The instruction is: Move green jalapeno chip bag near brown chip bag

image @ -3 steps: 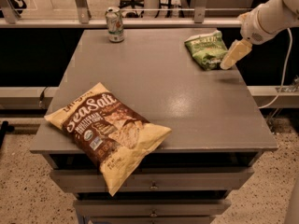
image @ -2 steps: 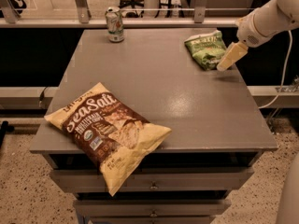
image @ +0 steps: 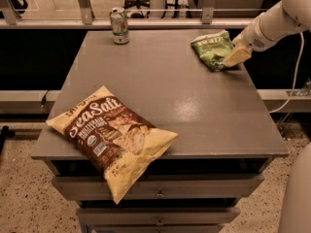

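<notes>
The green jalapeno chip bag [image: 212, 48] lies crinkled at the far right of the grey table [image: 194, 106]. My gripper [image: 235, 57] hangs from the white arm coming in from the upper right and sits at the bag's right edge, touching or just beside it. The brown chip bag [image: 112, 135] with "Sea Salt" script lies at the near left corner, its lower end hanging over the front edge. The two bags are far apart, across the table's diagonal.
A green-and-silver soda can [image: 119, 25] stands upright at the far left of the table. Drawers [image: 158, 193] run below the front edge. A rail and a chair stand behind the table. A cable hangs at the right.
The gripper has dropped slightly and moved in closer to the green bag's right edge. The bags and the can have not moved.
</notes>
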`<control>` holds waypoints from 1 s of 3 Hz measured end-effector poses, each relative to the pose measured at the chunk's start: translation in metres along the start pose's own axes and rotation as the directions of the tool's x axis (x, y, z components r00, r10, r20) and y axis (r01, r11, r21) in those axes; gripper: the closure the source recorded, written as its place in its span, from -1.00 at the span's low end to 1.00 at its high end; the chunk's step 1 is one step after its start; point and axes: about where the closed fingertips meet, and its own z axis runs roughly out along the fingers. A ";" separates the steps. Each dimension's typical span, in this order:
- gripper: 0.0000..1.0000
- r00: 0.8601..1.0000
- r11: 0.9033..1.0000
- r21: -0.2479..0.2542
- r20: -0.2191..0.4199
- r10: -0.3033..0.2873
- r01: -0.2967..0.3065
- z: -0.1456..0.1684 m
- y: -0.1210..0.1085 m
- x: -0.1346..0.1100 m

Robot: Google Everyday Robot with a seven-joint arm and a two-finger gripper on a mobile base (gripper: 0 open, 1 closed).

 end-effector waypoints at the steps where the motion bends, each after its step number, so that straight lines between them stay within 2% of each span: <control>1: 0.30 1.000 1.000 -0.012 0.008 0.016 -0.016 0.000 0.004 0.000; 2: 0.76 0.999 0.999 -0.027 0.027 0.020 -0.019 -0.004 0.009 -0.006; 3: 1.00 0.997 0.999 -0.048 0.079 -0.023 0.027 -0.018 0.021 -0.033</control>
